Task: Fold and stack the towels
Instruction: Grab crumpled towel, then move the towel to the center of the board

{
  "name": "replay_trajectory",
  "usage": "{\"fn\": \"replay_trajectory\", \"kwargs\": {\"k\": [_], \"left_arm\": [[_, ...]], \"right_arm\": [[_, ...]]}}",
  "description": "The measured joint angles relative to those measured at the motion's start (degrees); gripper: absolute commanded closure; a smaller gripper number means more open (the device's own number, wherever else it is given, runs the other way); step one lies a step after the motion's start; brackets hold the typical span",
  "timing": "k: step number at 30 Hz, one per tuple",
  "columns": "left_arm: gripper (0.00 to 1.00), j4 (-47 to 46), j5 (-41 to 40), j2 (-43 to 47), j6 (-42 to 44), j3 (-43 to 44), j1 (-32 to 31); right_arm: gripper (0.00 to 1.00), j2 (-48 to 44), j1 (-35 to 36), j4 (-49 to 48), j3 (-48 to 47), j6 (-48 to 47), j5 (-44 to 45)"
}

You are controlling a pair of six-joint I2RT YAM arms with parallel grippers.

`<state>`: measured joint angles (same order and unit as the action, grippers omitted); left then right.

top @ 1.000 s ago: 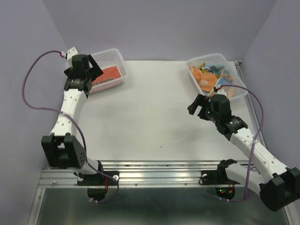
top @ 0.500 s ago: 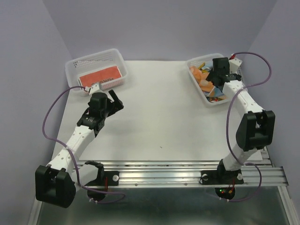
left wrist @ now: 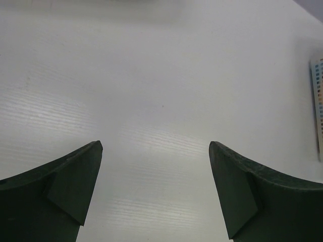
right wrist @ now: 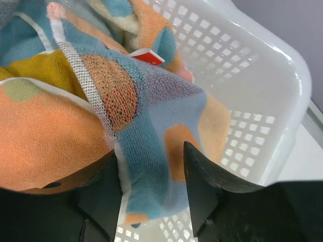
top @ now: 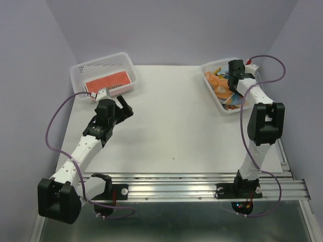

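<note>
Baskets (top: 103,56) number two; right claw (right wrist: 151,151) is closing on one towel (right wrist: 151,96).

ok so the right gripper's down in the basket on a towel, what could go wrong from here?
1. The right gripper seems to be closing on only a fold of the blue dotted towel; it may slip on lifting.
2. That towel lies bunched against the orange towel, so neighbours may come up too.
3. The grip is close to the basket wall; a snag could drag the basket.
</note>
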<state>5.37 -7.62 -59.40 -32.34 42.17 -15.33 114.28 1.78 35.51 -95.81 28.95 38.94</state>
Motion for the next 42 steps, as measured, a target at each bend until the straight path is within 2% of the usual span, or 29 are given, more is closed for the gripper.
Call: {"fn": "replay_trajectory", "kwargs": {"k": [6, 7, 12, 15, 16, 26, 35, 39, 42], "left_arm": [[0.01, 0.0, -0.04, -0.15, 0.04, 0.0, 0.0], [0.01, 0.0, -0.04, -0.2, 0.07, 0.0, 0.0], [0.01, 0.0, -0.11, -0.61, 0.13, 0.0, 0.0], [0.01, 0.0, -0.11, -0.66, 0.22, 0.0, 0.0], [0.01, 0.0, -0.11, -0.66, 0.28, 0.0, 0.0], [0.01, -0.04, 1.25, -0.66, 0.33, 0.0, 0.0], [0.01, -0.48, 3.98, 0.76, 0.11, 0.0, -0.04], [0.01, -0.72, 4.85, 2.16, -0.33, 0.0, -0.07], [0.01, -1.14, 5.66, 2.78, -0.76, 0.0, -0.07]], "right_arm": [[0.49, -4.28, -0.09, 0.09, 3.41, 0.9, 2.71], [0.57, -4.94, -0.22, 0.07, 3.67, 0.92, 3.13], [0.65, -6.97, -1.03, -0.31, 4.76, 0.87, 4.13], [0.84, -7.45, -1.9, -0.46, 6.21, 0.55, 3.54], [0.99, -7.45, -2.38, -0.94, 6.75, -0.09, 2.73], [0.99, -11.06, -3.69, -3.15, 5.97, -7.17, -3.61], [0.98, -21.07, -3.58, 2.27, -22.29, -14.93, -7.37], [0.98, -27.28, -3.56, 2.67, -30.23, -16.63, -15.5], [0.98, -30.23, -3.58, 2.49, -34.07, -16.09, -29.18]]}}
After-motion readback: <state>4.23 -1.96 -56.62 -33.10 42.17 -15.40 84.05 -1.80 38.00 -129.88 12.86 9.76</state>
